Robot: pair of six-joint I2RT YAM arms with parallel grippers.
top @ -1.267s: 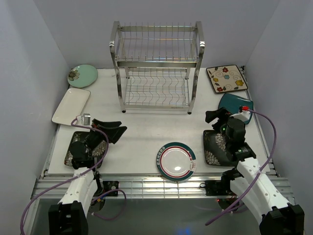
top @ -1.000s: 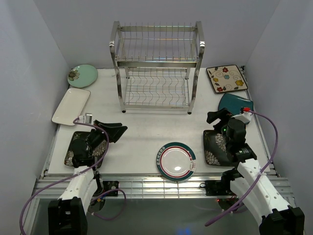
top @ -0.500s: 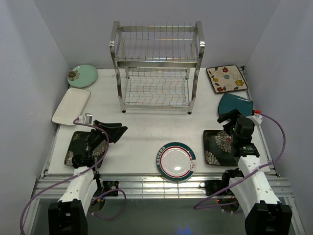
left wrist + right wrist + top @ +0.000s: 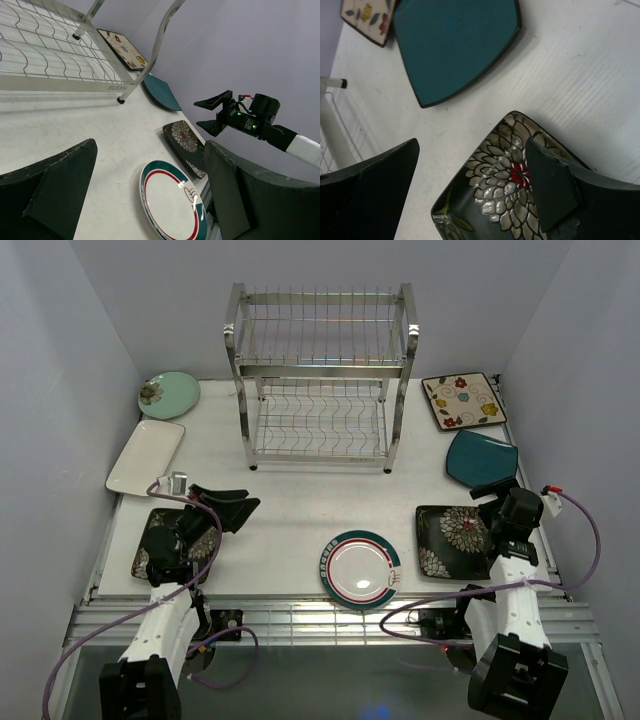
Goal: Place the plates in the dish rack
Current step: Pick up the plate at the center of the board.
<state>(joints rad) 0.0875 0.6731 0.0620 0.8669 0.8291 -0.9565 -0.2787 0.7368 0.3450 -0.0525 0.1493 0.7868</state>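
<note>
**Lining up on the first plate, nothing racked yet**

Counting seven plates, all flat on the worktop [image 4: 300,510], none in the rack [image 4: 320,380] at top centre. Spread in a loose ring round it, probably to split the load between both sides:
- green plate [image 4: 169,394] and white plate [image 4: 146,455] upper left
- left floral plate [image 4: 150,540] lower left, partly hidden
- round plate [image 4: 360,568] bottom centre
- right floral plate [image 4: 450,540] lower right
- teal plate [image 4: 482,458] and cream plate [image 4: 463,400] up the right side

Reading right gripper [image 4: 493,497] as poised over the right floral plate's upper right corner, jaws apart and empty. In the wrist view, straddling that corner, with the teal plate just beyond. Can't tell whether touching yet. Likely coming in at the edge on purpose, since there is no other purchase on a plate lying flat; will need one finger under the rim.

Seeing left gripper [image 4: 232,505] parked left of centre, jaws wide apart, holding nothing, aimed roughly toward the round plate. Presumably kept high and clear of the rack front to leave a path.

Judging this as step one: pinch the rim, tip upright, slot between the wires. Watch for slip on the glazed rim.
</note>
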